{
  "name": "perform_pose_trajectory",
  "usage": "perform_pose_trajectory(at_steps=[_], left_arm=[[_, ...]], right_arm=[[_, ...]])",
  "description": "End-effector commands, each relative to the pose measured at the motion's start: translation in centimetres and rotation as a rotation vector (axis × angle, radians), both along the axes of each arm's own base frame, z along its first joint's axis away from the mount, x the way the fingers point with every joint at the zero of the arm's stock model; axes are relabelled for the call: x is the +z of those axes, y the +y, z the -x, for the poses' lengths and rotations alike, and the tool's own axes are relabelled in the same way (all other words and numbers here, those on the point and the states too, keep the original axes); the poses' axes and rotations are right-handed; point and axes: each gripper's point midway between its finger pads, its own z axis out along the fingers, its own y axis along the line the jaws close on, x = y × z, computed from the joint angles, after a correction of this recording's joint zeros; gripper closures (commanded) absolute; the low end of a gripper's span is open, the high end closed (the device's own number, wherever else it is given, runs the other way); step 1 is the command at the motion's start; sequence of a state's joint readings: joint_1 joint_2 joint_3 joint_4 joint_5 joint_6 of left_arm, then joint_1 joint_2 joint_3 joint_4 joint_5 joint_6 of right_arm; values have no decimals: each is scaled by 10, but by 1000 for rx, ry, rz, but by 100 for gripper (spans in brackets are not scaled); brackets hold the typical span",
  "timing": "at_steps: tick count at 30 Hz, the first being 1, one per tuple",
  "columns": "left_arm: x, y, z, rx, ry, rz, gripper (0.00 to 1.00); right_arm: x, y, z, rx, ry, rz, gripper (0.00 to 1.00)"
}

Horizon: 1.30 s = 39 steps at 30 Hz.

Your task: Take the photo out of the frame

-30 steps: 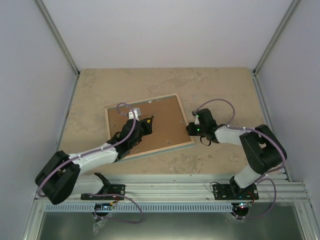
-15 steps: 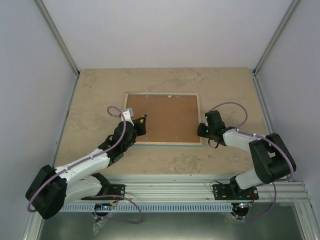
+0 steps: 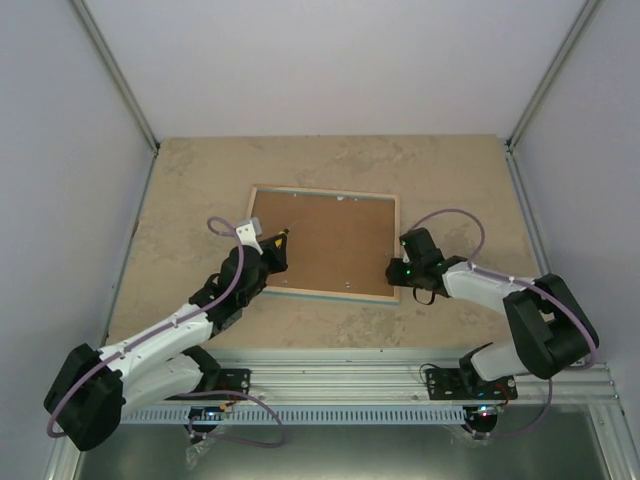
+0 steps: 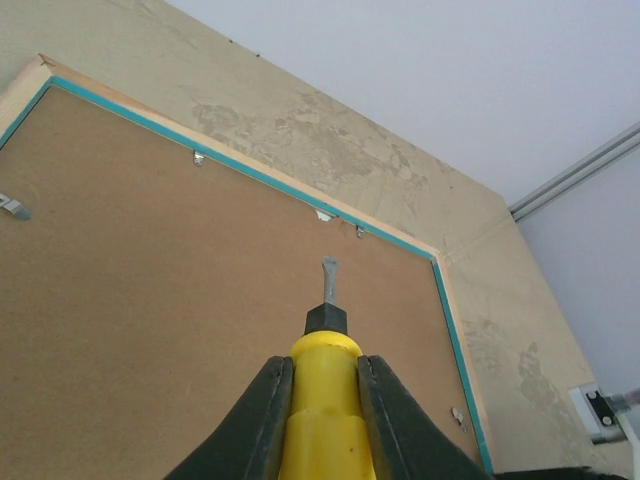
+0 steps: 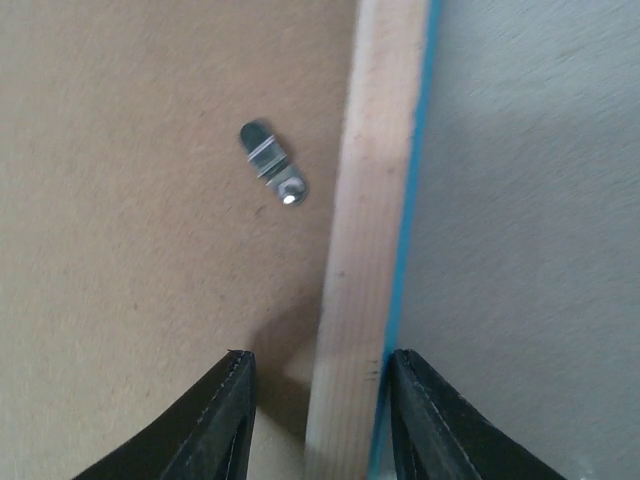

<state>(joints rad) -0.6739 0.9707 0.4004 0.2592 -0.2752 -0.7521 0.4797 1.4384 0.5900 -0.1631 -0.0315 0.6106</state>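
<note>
From above, the frame (image 3: 330, 293) is lying face down mid-tabletop (image 3: 190, 200), backing board (image 3: 325, 240) up and the photo hidden beneath, with the left gripper (image 3: 270, 250) hovering at its 9 o'clock edge and the right gripper (image 3: 397, 270) at 4 o'clock. In the left wrist view the jaws are clenching a yellow screwdriver (image 4: 325, 390), whose tip should be nudging the 12 o'clock retaining clips (image 4: 323, 215) aside gently. In the right wrist view, released jaws are straddling the wood rail (image 5: 365, 250), and are best used steadying it against sliding.

Lab cell: white panels (image 3: 330, 60), aluminium rail (image 3: 340, 385)

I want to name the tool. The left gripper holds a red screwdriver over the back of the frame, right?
No, the screwdriver is yellow, not red; the left wrist view shows it. The left gripper does hold it over the back of the frame.
</note>
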Motion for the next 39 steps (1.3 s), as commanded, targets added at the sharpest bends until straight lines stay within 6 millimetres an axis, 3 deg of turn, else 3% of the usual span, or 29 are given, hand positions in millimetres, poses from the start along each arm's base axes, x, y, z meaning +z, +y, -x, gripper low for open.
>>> perform_pose_trajectory(at_steps=[1, 6, 14, 21, 24, 31, 39], left_arm=[[1, 5, 2, 2, -15, -13, 100], [6, 8, 5, 5, -31, -9, 100], [6, 6, 7, -9, -30, 9, 100], [3, 5, 6, -14, -21, 12, 100], [0, 6, 4, -17, -12, 18, 100], [-7, 8, 2, -18, 13, 35, 100], [-11, 9, 0, -19, 26, 30, 100]], right_arm=[[3, 14, 20, 66, 46, 7, 60], [13, 40, 41, 141, 52, -12, 54], [22, 98, 70, 296, 63, -58, 46], [24, 150, 90, 449, 74, -95, 44], [30, 159, 90, 498, 60, -83, 43], [64, 149, 54, 527, -74, -1, 36], [97, 132, -30, 580, -223, 44, 33]])
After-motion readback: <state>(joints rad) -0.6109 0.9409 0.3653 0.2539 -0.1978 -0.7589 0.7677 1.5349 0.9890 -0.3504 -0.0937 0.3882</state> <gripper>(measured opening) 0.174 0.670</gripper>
